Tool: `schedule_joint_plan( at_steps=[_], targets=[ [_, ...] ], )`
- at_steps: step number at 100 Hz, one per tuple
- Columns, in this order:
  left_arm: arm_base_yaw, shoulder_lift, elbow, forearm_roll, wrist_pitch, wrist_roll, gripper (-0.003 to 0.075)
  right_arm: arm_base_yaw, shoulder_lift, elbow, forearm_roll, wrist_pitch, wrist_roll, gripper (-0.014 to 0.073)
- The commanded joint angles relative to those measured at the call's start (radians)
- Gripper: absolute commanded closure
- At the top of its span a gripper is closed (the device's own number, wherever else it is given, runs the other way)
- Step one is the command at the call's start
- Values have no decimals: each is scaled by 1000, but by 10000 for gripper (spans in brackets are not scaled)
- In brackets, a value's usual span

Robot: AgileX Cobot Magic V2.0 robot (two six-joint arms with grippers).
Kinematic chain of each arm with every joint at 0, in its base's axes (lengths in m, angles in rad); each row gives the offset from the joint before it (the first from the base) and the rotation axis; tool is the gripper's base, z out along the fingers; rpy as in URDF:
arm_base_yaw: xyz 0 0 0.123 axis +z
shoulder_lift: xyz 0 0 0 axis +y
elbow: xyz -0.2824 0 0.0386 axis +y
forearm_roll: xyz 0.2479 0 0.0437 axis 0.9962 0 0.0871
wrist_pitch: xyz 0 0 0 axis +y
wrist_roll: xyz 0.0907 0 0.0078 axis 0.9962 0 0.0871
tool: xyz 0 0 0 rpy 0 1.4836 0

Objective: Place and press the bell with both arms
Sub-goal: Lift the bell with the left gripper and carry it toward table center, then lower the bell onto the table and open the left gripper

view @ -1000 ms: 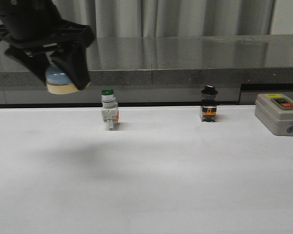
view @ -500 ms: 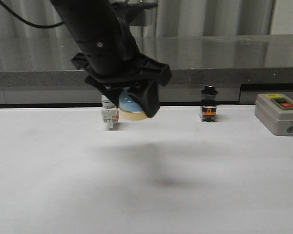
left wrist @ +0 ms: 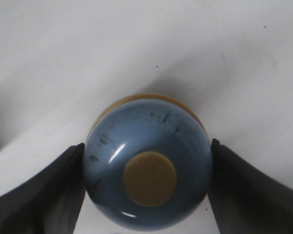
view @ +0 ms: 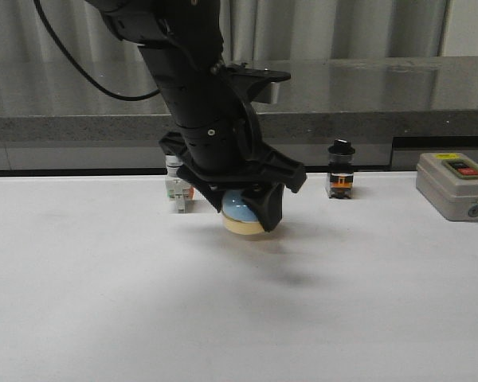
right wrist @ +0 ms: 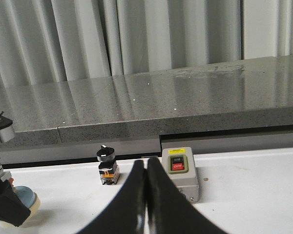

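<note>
The bell (view: 242,215), with a light-blue dome and cream base, hangs in my left gripper (view: 244,208) at the middle of the white table (view: 239,318). It is very low over the table; I cannot tell if it touches. In the left wrist view the bell (left wrist: 147,146) fills the gap between the two black fingers (left wrist: 53,187), its cream button facing the camera. The left gripper (left wrist: 147,148) is shut on its dome. My right gripper (right wrist: 146,165) is shut and empty, and out of the front view. The bell (right wrist: 27,199) shows far off to its side.
A green-capped white push-button switch (view: 176,188) stands just behind the left arm, partly hidden. A black-knobbed selector switch (view: 340,169) stands at the back right. A grey box with red and green buttons (view: 456,185) sits at the far right. A grey stone ledge (view: 342,95) runs along the back.
My left arm has carried the bell from the upper left rightward and down to just above the table's middle. The switches and the box have not moved.
</note>
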Motion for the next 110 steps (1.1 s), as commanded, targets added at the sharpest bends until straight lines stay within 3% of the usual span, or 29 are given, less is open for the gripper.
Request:
schedule_joint_plan(
  at_steps=[1,63,75,94,110],
  targets=[
    [-18,-42,-37,-2,-41,-2,448,1,-20,-19,-5,-85,-4,658],
    [-72,-22,-37,-1,5,-2,444,1,-20,-19,-5,-85,-4,658],
    [-72,-22,-37,-1,16,-2,384,1,-20,-19,-5,-85,-4,658],
    [-72,-22,-37,-1,21,0,220,1,-20,-19,-5,-85,-4,658],
    [-72,-22,-37,-1,23,0,167,1,-20,-19,-5,-85,-4,658]
  ],
)
